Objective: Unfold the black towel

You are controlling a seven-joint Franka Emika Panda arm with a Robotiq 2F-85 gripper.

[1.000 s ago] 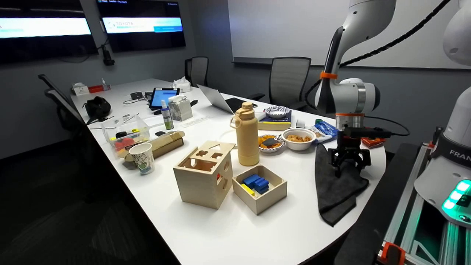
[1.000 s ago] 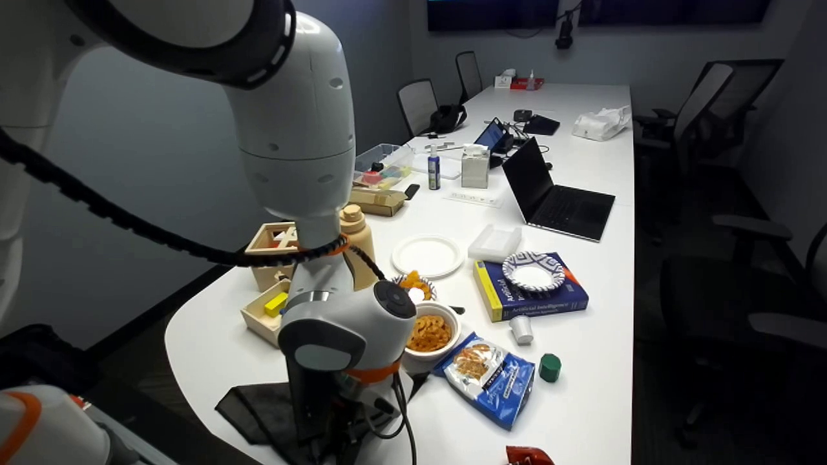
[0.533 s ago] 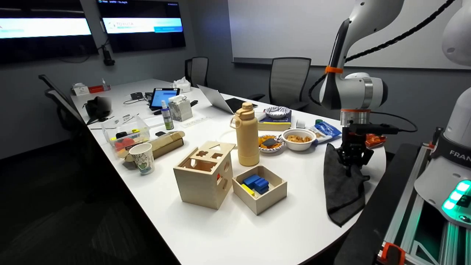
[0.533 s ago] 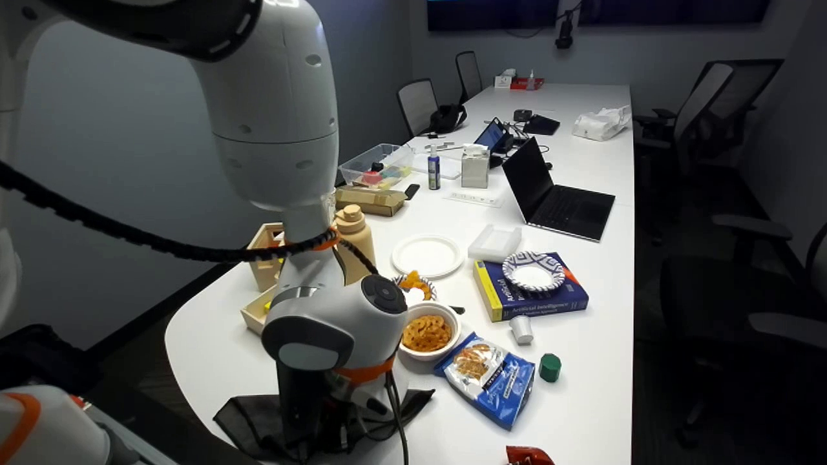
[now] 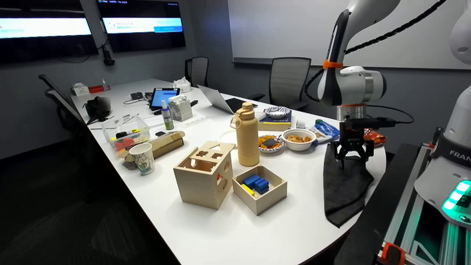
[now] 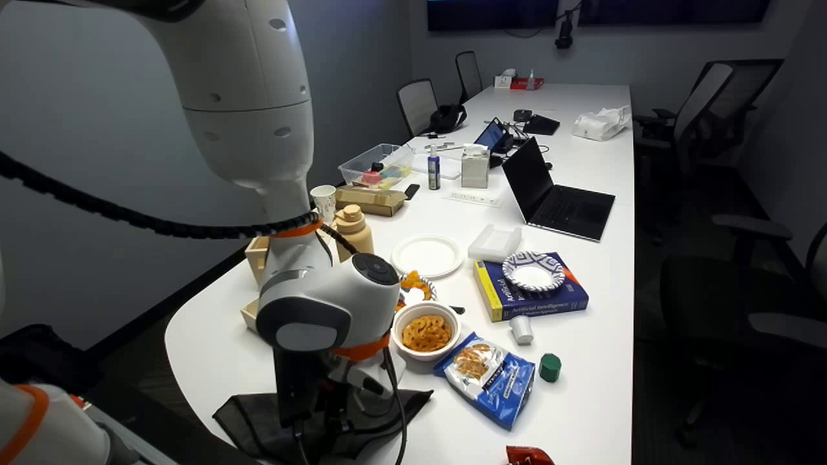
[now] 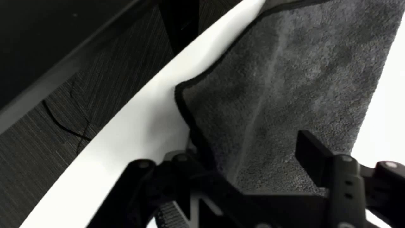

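Note:
The black towel (image 5: 346,187) lies as a long strip along the near right end of the table in an exterior view. It also shows in an exterior view (image 6: 249,420), partly hidden by the arm. A dark hem crosses its near end, where layers overlap. In the wrist view the towel (image 7: 294,79) lies mostly flat, with a faint crease and a slightly raised dark hem at its left side. My gripper (image 5: 354,162) is open just above the far half of the towel. In the wrist view the gripper (image 7: 250,145) has its fingers wide apart with towel beneath them.
A white bowl of snacks (image 5: 298,140), a blue snack bag (image 6: 488,381) and a red bag (image 5: 374,138) stand near the towel's far end. A wooden tray with blocks (image 5: 272,198), a shape-sorter box (image 5: 198,187) and a tan bottle (image 5: 247,136) stand beyond. The table edge (image 7: 126,107) runs close beside the towel.
The towel was raised in a fold at the fingertips half a second ago. Now the gripper has risen with its jaws apart, and the towel lies flatter and a little farther right than one second ago.

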